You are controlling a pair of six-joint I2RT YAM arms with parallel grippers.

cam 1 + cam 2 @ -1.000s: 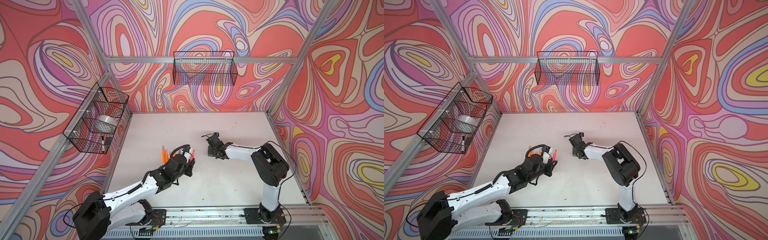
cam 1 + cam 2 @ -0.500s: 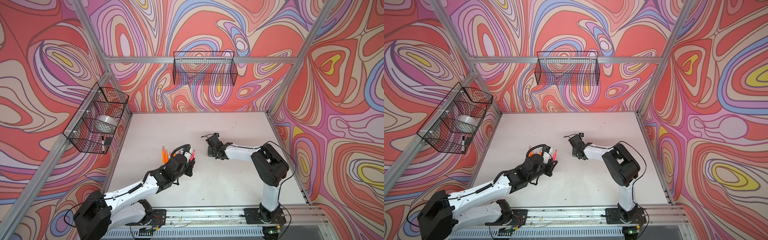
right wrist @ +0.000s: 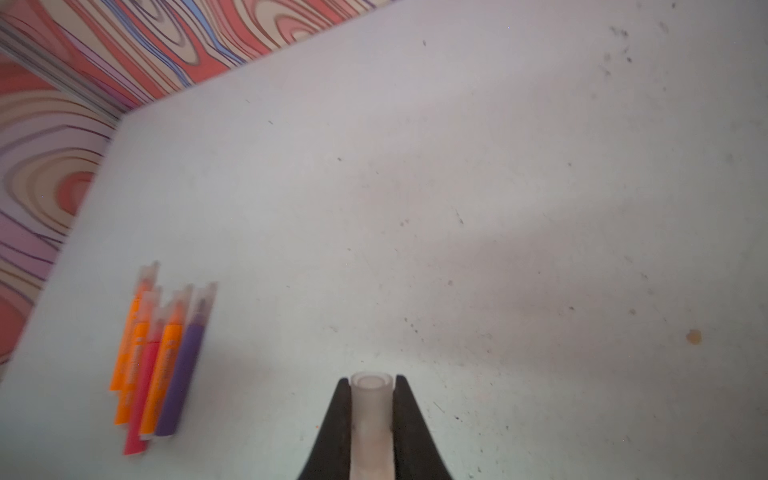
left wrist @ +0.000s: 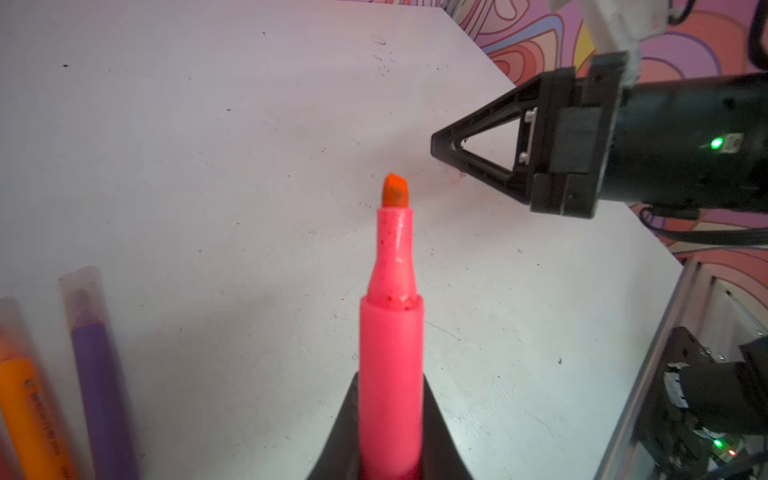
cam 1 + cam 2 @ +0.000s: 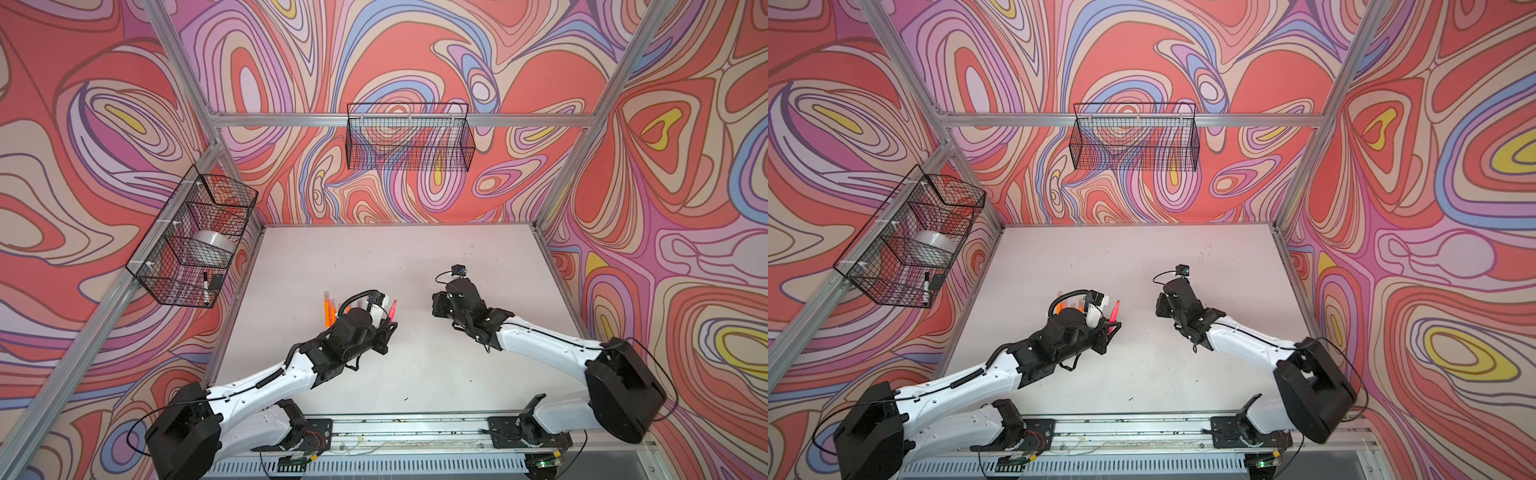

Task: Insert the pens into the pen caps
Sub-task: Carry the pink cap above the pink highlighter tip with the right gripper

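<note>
over a pale surface point(image 5: 415, 257), two end effectors face each other.
left end effector point(image 5: 388, 327) grips an uncapped pink pen point(image 4: 390, 353); right end effector point(image 3: 371, 384) pinches a clear pen cap point(image 3: 371, 419), apart from the pen's tip; five capped pens point(image 3: 160, 357) lie together on the surface's left.

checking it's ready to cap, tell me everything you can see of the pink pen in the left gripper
The pink pen is a hot-pink plastic marker, uncapped: a round barrel steps down to a narrower tapered neck ending in a chisel nib stained orange. Dark specks dot the neck. The left gripper is shut on its barrel, fingers pressing either side; its rear end is hidden. It is held off the table.
</note>
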